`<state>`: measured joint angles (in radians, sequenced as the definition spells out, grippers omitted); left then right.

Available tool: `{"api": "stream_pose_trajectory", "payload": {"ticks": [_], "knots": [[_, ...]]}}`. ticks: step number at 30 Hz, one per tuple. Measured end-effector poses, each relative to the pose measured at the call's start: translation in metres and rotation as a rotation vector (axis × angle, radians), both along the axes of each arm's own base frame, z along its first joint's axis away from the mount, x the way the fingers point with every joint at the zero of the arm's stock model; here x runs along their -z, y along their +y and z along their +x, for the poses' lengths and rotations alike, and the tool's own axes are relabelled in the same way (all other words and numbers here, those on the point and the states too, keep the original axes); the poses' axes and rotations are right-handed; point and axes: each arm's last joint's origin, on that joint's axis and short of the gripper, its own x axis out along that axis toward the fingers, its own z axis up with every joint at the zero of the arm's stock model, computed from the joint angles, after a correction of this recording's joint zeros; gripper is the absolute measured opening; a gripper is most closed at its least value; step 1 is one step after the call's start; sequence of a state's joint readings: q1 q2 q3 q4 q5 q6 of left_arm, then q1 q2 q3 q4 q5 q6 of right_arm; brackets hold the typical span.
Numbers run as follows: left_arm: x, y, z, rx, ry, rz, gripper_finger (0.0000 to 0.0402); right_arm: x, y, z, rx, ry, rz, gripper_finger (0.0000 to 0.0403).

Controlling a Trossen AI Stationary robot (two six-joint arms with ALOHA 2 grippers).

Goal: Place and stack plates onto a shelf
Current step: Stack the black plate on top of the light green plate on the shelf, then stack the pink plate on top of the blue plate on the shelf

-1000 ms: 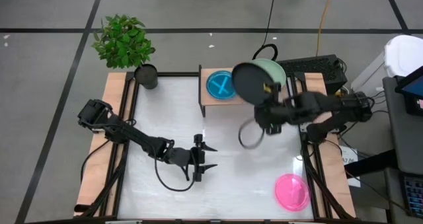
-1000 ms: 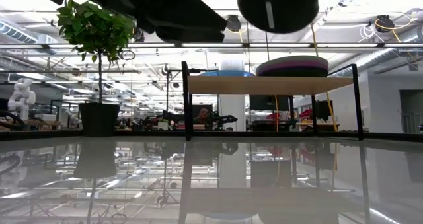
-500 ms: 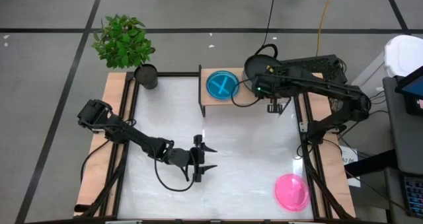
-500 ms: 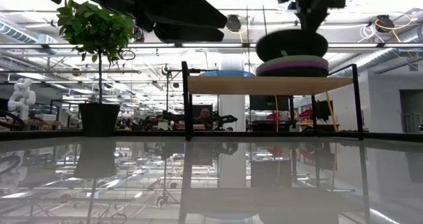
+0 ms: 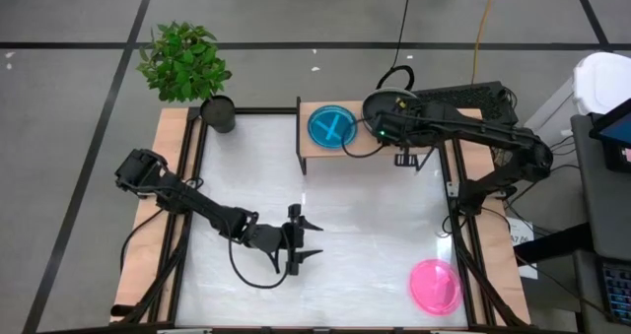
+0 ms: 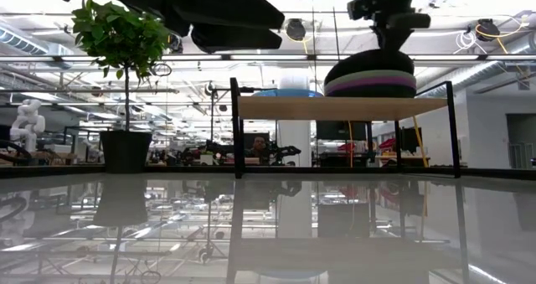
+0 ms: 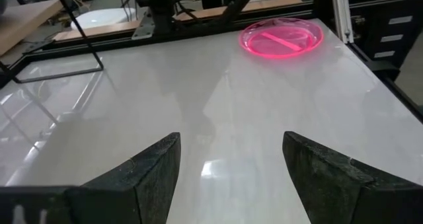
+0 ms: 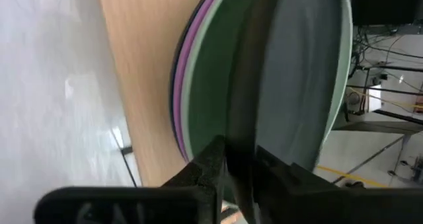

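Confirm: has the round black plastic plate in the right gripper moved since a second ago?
Yes. The black plate has come down from above the wooden shelf onto the stack there; the right gripper is still over it.

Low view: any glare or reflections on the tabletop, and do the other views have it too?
Low view: the glossy table mirrors the shelf, the plant and the room lights, so the surface is hard to read. Left wrist view: soft ceiling-light glare on the table ahead of the left gripper; the pink plate is clear. High view: only mild sheen.
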<state>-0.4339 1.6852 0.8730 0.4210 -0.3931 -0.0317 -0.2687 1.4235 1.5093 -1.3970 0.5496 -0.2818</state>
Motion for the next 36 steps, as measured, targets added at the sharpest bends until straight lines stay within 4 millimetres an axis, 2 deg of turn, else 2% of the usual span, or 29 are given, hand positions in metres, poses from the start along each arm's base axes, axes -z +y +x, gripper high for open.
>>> {"api": "stream_pose_trajectory", "payload": {"ticks": [5, 11, 15, 18, 22, 26, 29, 36], "knots": [[0.0, -0.001, 0.0, 0.002, 0.001, -0.004, 0.0271, -0.003, 0.006, -0.001, 0.042, -0.055, -0.002, 0.0077], [0.001, -0.001, -0.001, -0.005, 0.006, -0.019, 0.0271, -0.014, 0.031, -0.008, 0.061, -0.184, 0.003, 0.0111], [0.001, -0.004, -0.002, 0.0, 0.007, -0.029, 0.0271, -0.023, 0.06, -0.016, 0.056, -0.308, 0.075, 0.0131], [0.001, -0.007, -0.004, 0.012, 0.009, -0.024, 0.0271, -0.027, 0.09, -0.021, 0.035, -0.394, 0.235, 0.0141], [0.001, -0.011, -0.005, 0.023, 0.014, -0.022, 0.0271, -0.025, 0.134, -0.027, 0.018, -0.424, 0.4, 0.0143], [0.001, -0.012, -0.006, 0.028, 0.016, -0.025, 0.0271, -0.017, 0.177, -0.033, -0.019, -0.363, 0.509, 0.0143], [0.003, -0.014, -0.008, 0.026, 0.029, -0.038, 0.0271, -0.003, 0.203, -0.038, -0.019, -0.283, 0.561, 0.0143], [0.003, -0.024, -0.013, 0.054, 0.035, -0.048, 0.0271, 0.06, 0.238, -0.05, -0.006, -0.091, 0.638, 0.0141]]}}
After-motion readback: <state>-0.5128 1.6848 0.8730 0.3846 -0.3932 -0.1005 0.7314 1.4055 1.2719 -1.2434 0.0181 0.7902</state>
